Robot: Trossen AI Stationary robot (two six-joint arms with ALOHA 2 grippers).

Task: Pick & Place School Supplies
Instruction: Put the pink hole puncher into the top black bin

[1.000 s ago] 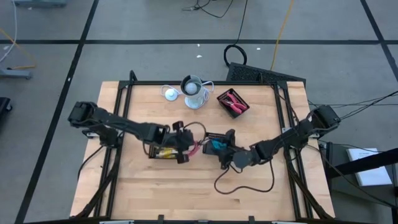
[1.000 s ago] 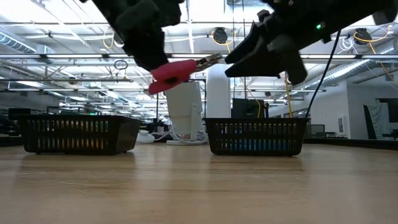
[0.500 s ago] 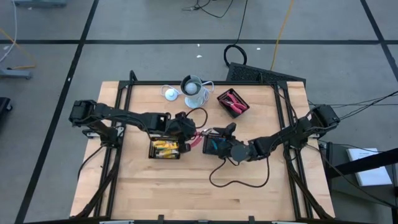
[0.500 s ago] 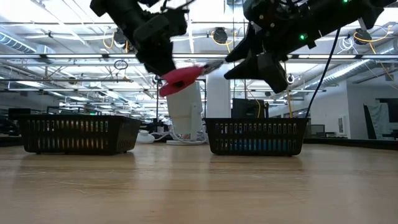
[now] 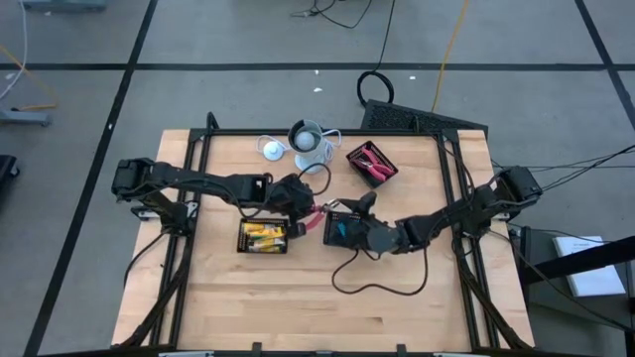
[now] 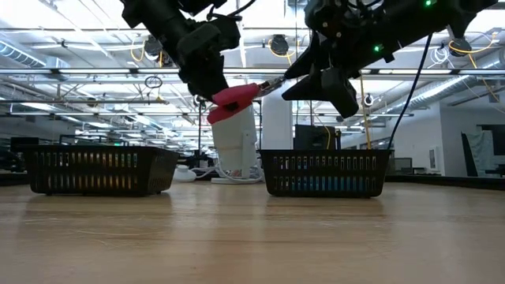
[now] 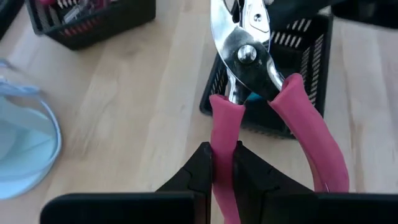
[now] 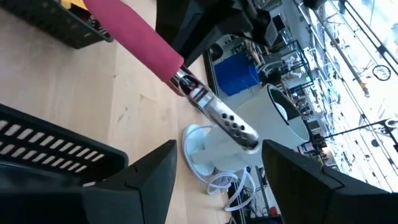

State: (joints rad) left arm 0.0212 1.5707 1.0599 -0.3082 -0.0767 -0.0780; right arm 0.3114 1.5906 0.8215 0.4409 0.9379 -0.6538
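Now | left gripper pinching one red handle of pliers | right gripper spread around their metal tip

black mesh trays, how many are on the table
3: one holding yellow pieces at centre-left, one beside it at centre under the right arm, one holding red-handled pliers toward the far right.

Both arms are black, built of slim jointed links with bulkier blocks at the joints. The left arm ends in a boxy wrist and a left claw of two flat matte-black fingers with squared tips. The right arm carries a loose black cable looping from its wrist; small green lights glow on its housing. The right claw has broad, angular black fingers.
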